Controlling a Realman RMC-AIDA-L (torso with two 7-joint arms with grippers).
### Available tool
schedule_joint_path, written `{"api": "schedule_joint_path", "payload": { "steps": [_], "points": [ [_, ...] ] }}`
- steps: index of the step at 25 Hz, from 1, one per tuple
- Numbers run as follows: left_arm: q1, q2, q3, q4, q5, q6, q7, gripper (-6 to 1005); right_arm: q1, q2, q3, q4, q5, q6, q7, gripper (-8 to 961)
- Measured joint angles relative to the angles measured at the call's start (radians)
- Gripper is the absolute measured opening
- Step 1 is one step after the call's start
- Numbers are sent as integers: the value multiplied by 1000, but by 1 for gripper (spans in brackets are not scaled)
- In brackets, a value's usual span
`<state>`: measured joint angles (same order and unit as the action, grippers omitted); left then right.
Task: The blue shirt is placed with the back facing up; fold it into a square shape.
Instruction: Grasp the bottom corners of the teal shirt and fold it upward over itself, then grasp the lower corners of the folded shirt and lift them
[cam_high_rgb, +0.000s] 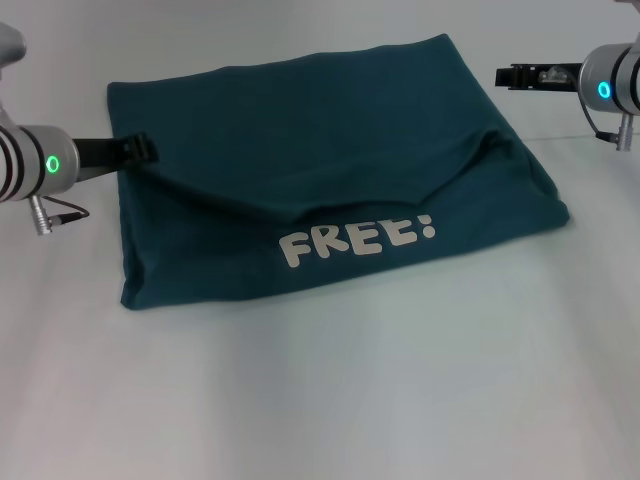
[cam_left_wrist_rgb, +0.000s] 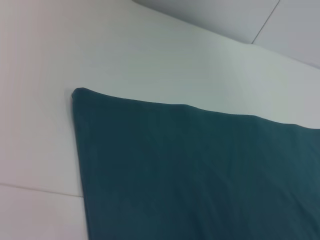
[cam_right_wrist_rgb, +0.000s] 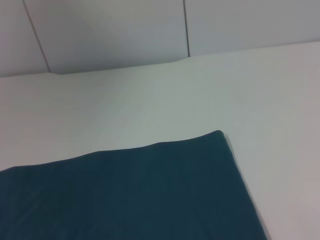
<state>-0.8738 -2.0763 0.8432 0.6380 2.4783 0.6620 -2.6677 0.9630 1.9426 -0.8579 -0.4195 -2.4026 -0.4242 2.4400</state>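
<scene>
The blue shirt (cam_high_rgb: 320, 170) lies folded into a rough rectangle on the white table, with pale "FREE!" lettering (cam_high_rgb: 355, 240) on its near flap. A folded layer forms a slack ridge across the middle. My left gripper (cam_high_rgb: 140, 150) sits at the shirt's left edge, near the far left corner. My right gripper (cam_high_rgb: 512, 76) hovers beyond the far right corner, apart from the cloth. The left wrist view shows one corner of the blue shirt (cam_left_wrist_rgb: 200, 170) flat on the table. Another corner of the blue shirt (cam_right_wrist_rgb: 150, 195) shows in the lower part of the right wrist view.
The white table (cam_high_rgb: 330, 400) spreads wide in front of the shirt and to both sides. A wall with panel seams (cam_right_wrist_rgb: 185, 25) rises behind the table's far edge.
</scene>
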Motion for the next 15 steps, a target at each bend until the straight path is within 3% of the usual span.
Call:
{"api": "schedule_joint_path", "payload": {
  "steps": [3, 7, 12, 15],
  "points": [
    [25, -16, -1, 47, -1, 4, -12, 162, -13, -8, 3, -8, 7, -34, 29, 473],
    [71, -18, -2, 101, -34, 54, -27, 269, -67, -12, 26, -95, 20, -205, 62, 614],
    [183, -12, -3, 177, -172, 156, -15, 462, -223, 29, 68, -309, 149, -469, 42, 619],
    [258, -10, -3, 211, -265, 217, 6, 532, -321, 30, 76, -356, 272, -592, 4, 623]
  ]
}}
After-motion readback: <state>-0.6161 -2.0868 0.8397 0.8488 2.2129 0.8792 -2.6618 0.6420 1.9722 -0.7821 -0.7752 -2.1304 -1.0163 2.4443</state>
